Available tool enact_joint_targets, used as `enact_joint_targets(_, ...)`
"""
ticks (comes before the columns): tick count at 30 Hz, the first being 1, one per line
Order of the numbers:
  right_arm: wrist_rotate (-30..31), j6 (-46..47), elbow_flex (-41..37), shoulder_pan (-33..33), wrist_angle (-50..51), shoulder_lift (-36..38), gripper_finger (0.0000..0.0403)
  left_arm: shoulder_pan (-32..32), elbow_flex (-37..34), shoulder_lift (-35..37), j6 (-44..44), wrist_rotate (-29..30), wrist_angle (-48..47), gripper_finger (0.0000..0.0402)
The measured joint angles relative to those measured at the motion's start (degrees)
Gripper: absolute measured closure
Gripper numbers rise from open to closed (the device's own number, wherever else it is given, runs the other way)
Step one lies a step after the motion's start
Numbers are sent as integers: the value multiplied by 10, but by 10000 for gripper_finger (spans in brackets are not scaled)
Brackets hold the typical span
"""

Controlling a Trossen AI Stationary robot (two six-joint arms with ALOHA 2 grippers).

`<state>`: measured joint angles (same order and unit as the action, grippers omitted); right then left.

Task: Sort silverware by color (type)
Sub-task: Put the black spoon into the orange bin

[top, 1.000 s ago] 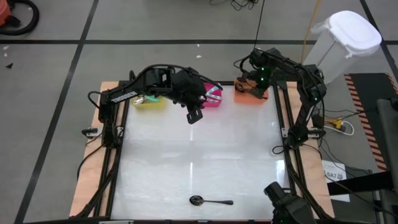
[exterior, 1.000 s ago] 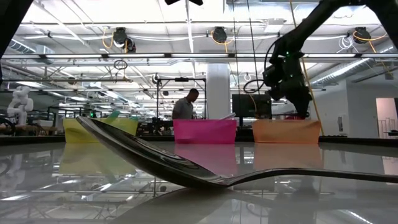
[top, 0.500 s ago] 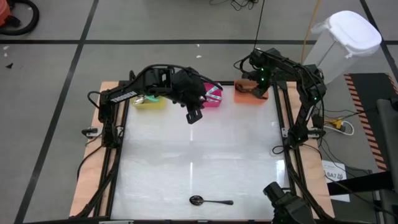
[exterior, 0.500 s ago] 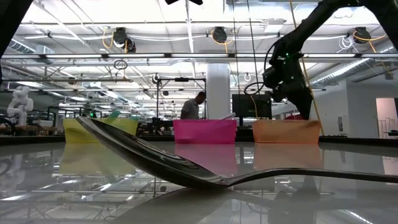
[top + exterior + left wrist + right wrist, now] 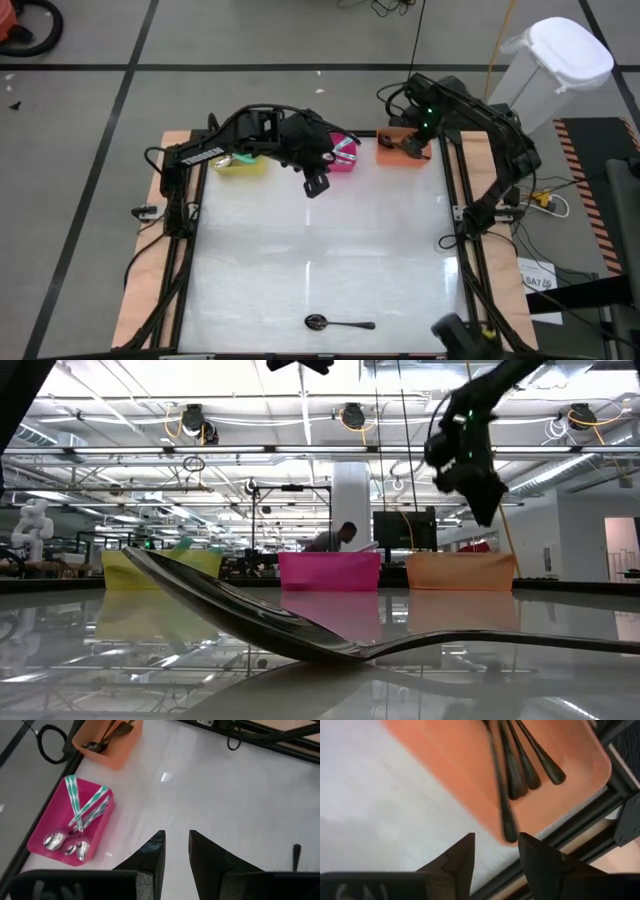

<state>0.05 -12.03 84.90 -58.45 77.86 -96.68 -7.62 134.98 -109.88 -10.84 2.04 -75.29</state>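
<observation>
My right gripper (image 5: 495, 862) hangs over the orange bin (image 5: 398, 152) at the far right corner of the table (image 5: 320, 250), its jaws parted with nothing between them, and the dark spoons (image 5: 520, 760) lie in a loose bundle inside that bin. One of them worries me: its handle reaches right to the bin's near wall and, from the wrist camera, seems to sit on or across the rim, though I cannot tell whether it is fully inside. If I pull the arm away carelessly and a finger clips that handle, the spoon could tip out onto the table or drag the light plastic bin with it. My left gripper (image 5: 176, 852) hovers above the table just beside the pink bin (image 5: 47, 847), jaws slightly apart and holding nothing; the teal-handled spoons (image 5: 80, 817) rest in that bin, well clear of it. The yellow bin (image 5: 243, 164) is partly hidden under the left arm, but I can see a silver spoon head and a teal handle in it. One dark spoon (image 5: 340, 324) is left on the table near the front edge, well apart from both arms. I judge that to be the remaining pick, and it is an awkward one: thin, flat on a glossy surface, so the fingers may slide off or push it along, and reaching for it with either arm means a long sweep away from the bins.
</observation>
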Motion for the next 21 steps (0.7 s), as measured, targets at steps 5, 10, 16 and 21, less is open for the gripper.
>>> enact_joint_targets(5, -28, 64, 0, 49, -10, 97, 255, 16, 0, -6, 23, 1, -2, 316)
enact_joint_targets(10, -48, 127, 0, 118, -31, 193, 255, 36, 0, -21, 62, -18, -8, 290)
enact_joint_targets(16, -48, 191, -8, 199, -30, 299, 255, 74, 0, -50, 29, -19, -33, 200)
enact_joint_targets(21, -49, 248, -32, 255, -30, 378, 255, 131, 0, -70, 2, 3, -40, 155)
